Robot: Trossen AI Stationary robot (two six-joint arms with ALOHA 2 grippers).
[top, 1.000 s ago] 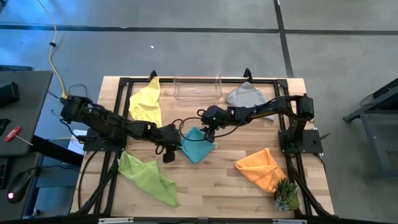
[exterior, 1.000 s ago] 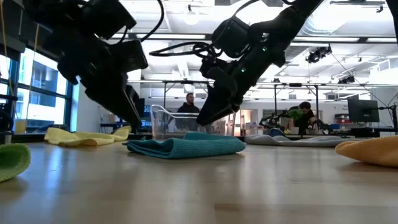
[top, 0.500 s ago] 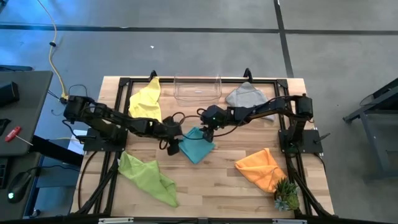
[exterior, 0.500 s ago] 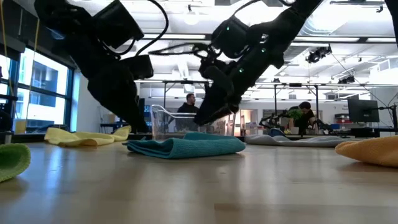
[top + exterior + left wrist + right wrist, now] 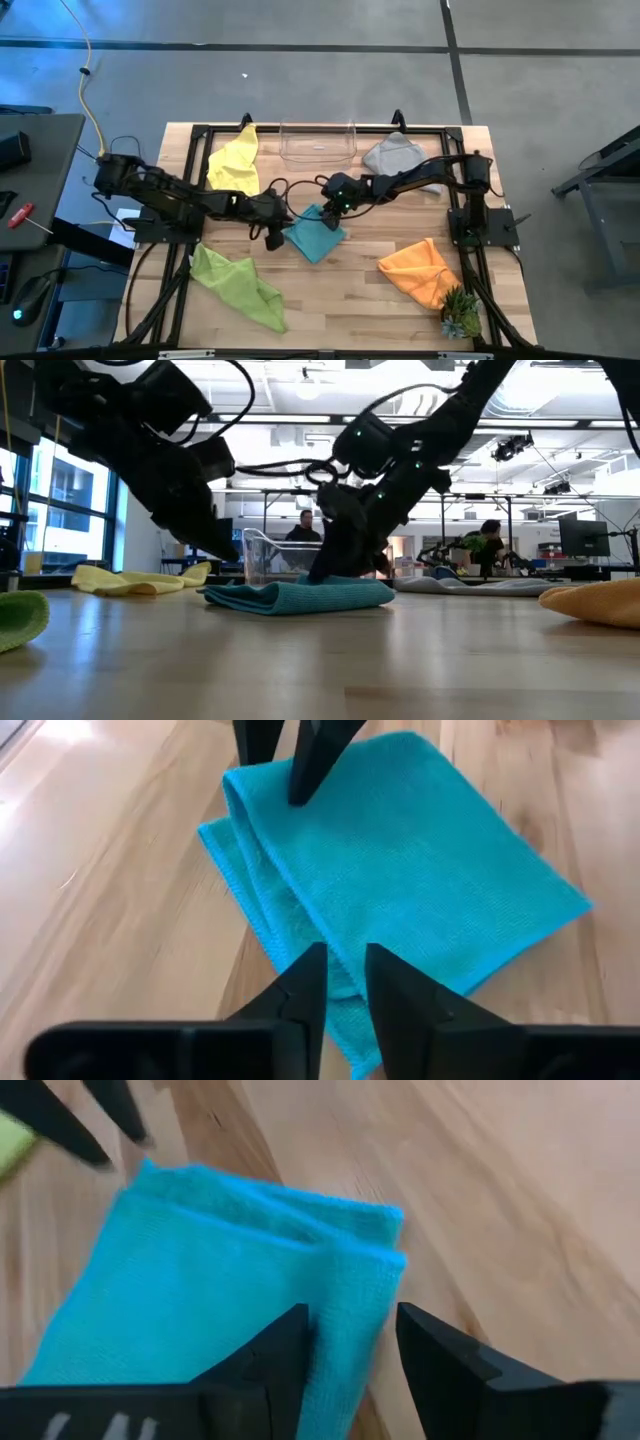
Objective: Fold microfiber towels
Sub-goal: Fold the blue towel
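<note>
Closing on opposite corners of folded teal towel (image 5: 314,236), left end effector (image 5: 345,970) and right end effector (image 5: 350,1335) part-open; align edges squarely

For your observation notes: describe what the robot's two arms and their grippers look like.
Both arms are black, built of jointed segments, with black cables looping loosely alongside. The left gripper and right gripper each end in two dark, tapering, wedge-shaped fingers. Small green lights glow on the right arm.

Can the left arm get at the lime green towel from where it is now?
Probably yes. The lime green towel lies on the left side of the table with nothing on it; the left claw is at the teal towel, bare table between.
</note>
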